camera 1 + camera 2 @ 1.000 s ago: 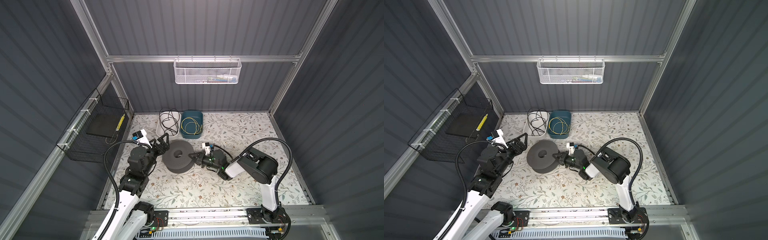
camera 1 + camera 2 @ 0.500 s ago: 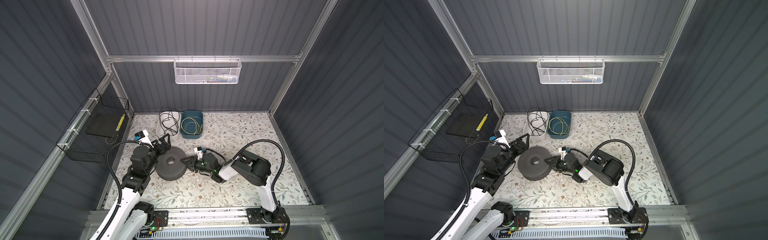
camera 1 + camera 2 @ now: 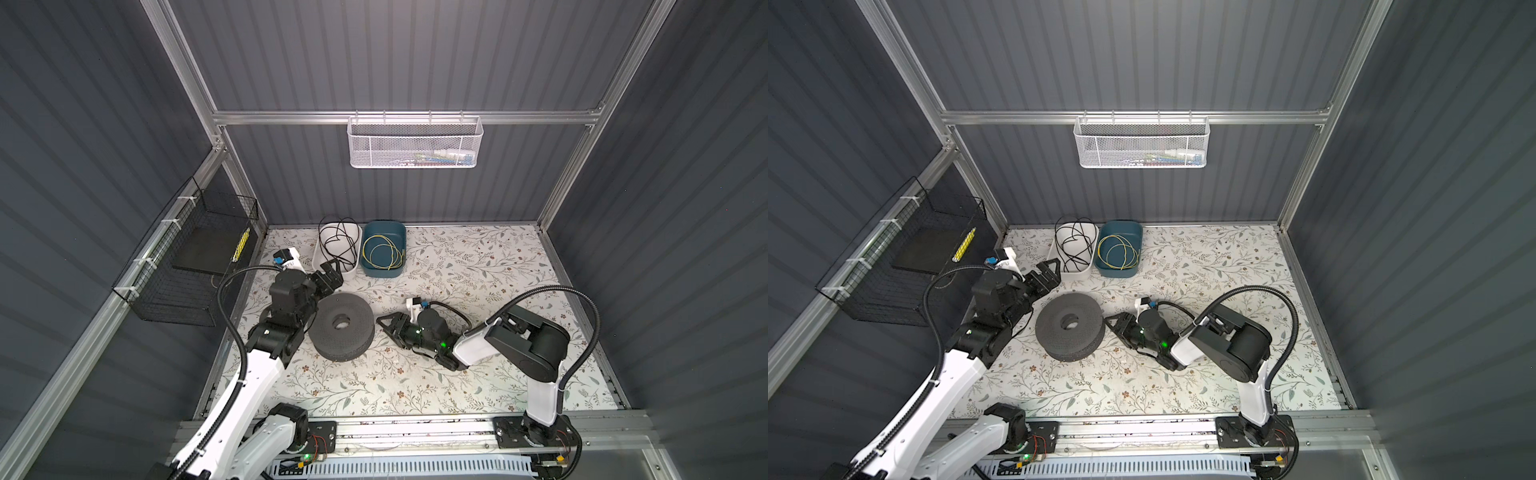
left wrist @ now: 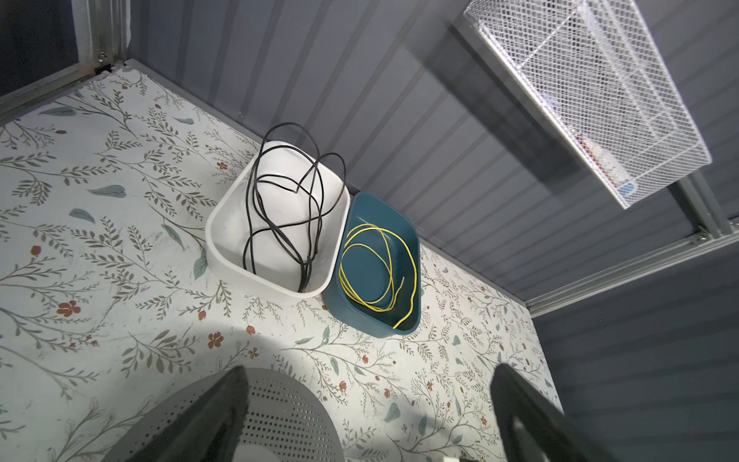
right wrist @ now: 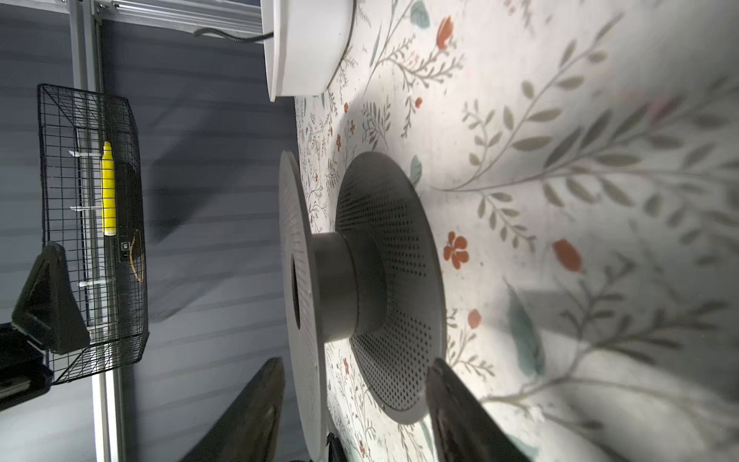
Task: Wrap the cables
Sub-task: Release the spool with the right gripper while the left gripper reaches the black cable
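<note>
Nothing wound yet: my right gripper, jaws apart and empty, sits just beside the grey spool lying flat toward the left edge of the floral bench; my left gripper, spread wide, hovers by the white bin of black cable at the far edge, yellow cable in the teal bin alongside. Next, I judge: pinch one thin strand. Dark ribbed walls all round.
</note>
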Motion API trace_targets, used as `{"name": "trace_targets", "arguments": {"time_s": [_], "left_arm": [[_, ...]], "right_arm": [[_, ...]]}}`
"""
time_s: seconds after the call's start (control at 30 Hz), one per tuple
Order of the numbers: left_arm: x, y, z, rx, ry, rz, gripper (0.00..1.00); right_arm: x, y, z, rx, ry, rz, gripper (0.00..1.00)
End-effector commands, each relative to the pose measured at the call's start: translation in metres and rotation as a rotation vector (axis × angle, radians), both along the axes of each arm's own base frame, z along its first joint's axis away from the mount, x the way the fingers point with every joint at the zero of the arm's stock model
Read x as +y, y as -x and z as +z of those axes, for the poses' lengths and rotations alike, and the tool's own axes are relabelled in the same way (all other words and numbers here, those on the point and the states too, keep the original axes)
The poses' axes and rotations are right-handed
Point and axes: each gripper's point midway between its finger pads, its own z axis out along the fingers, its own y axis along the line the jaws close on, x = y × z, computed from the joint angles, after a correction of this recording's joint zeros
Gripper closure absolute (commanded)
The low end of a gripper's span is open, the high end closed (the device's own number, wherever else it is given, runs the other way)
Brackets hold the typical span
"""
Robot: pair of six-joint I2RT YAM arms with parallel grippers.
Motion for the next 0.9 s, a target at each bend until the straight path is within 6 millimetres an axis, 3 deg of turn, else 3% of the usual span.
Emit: {"name": "trace_targets", "arguments": {"time_s": [0.0,0.17,0.3,0.43,0.57,0.73,0.87], "left_arm": [[0.012,-0.013,-0.010,0.112,-0.151,0.049,0.06],[0.021,-0.060,-0.033,0.299,-0.391,0.100,0.14],[0.022,-0.107,-0.051,0.326,-0.520,0.122,0.15],[0.003,-0.155,-0.058,0.334,-0.536,0.051,0.10],[0.002,-0.201,-0.080,0.361,-0.553,0.012,0.07],[0.011,-0.252,-0.120,0.439,-0.485,-0.061,0.16],[0.016,-0.281,-0.135,0.423,-0.531,-0.091,0.19]], "right_arm": [[-0.021,-0.006,0.000,-0.041,0.089,-0.032,0.40],[-0.070,-0.018,0.009,-0.063,0.241,-0.060,0.41],[-0.094,-0.023,0.022,-0.080,0.304,-0.047,0.40],[-0.123,-0.026,0.036,-0.116,0.363,-0.050,0.35],[-0.150,-0.026,0.046,-0.145,0.402,-0.065,0.31],[-0.171,-0.028,0.053,-0.158,0.404,-0.093,0.28],[-0.180,-0.032,0.057,-0.159,0.388,-0.098,0.26]]}}
